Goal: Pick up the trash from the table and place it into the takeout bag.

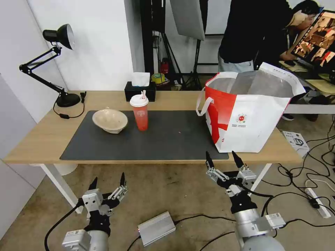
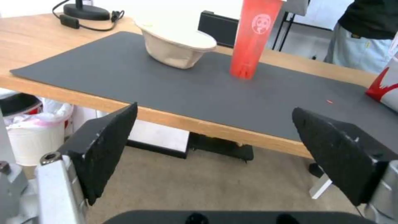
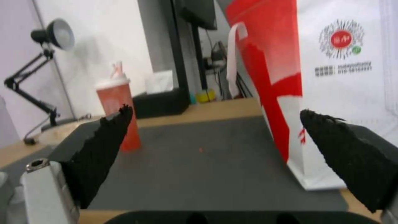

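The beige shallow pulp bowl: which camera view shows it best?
The head view: the beige shallow pulp bowl shows whole, from above, inside visible, on the dark grey mat. The left wrist view shows its outer side. In the right wrist view I cannot make it out.

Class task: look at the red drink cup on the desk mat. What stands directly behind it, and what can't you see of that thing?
Behind the red drink cup stands the black tissue box, a white tissue sticking up. The cup covers part of the box's front.

Red cup (image 2: pixel 253 37) lid beyond frame edge in left wrist view
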Controlling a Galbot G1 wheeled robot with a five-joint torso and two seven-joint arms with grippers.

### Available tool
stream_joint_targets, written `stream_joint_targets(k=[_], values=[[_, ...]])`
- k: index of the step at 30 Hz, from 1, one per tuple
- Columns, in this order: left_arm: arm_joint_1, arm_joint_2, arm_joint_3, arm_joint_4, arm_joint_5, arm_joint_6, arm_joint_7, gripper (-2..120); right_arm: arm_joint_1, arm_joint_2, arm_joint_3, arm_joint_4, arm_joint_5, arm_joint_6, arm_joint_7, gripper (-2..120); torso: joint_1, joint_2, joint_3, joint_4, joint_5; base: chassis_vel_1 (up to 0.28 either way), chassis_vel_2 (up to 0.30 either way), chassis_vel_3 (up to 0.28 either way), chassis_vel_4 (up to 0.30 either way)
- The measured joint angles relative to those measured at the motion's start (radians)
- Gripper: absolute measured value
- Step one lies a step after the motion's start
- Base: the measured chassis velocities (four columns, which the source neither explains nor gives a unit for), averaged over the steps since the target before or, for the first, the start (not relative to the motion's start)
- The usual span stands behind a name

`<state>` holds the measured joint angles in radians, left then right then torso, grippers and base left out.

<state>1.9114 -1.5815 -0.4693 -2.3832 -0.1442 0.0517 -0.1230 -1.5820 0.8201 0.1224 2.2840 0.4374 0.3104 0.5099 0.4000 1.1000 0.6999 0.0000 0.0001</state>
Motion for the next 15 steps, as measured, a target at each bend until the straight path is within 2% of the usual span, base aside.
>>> stream_joint_targets(k=[15], values=[[0.008, -0.005, 0.004, -0.004, 0.005, -0.001, 0.000, 100, -0.038, -0.017, -0.006, 0.032, 0.028, -0.097, 0.001, 100, 0.000, 0.000, 0.000, 0.0000, -0.0001, 0.000, 0.000, 0.000, 0.000]])
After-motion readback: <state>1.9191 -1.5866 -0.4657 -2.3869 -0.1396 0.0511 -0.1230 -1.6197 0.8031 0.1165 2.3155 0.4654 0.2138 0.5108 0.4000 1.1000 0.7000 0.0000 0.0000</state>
